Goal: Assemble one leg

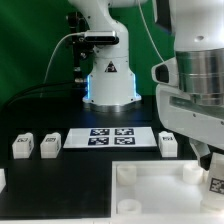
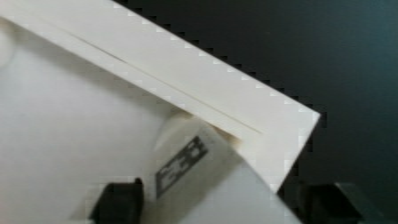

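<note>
Gripper (image 2: 221, 203) jaws stand apart, clamped on nothing, straddling the leg (image 2: 185, 168), which sits against the edge of the white top (image 2: 107, 110). This leg is judged light, rigid, smooth plastic; grasp across its flat opposite sides, mid-height, squarely.

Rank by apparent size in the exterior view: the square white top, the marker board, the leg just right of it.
1. square white top
2. marker board
3. leg
Nearness to the camera flatters the top.
</note>
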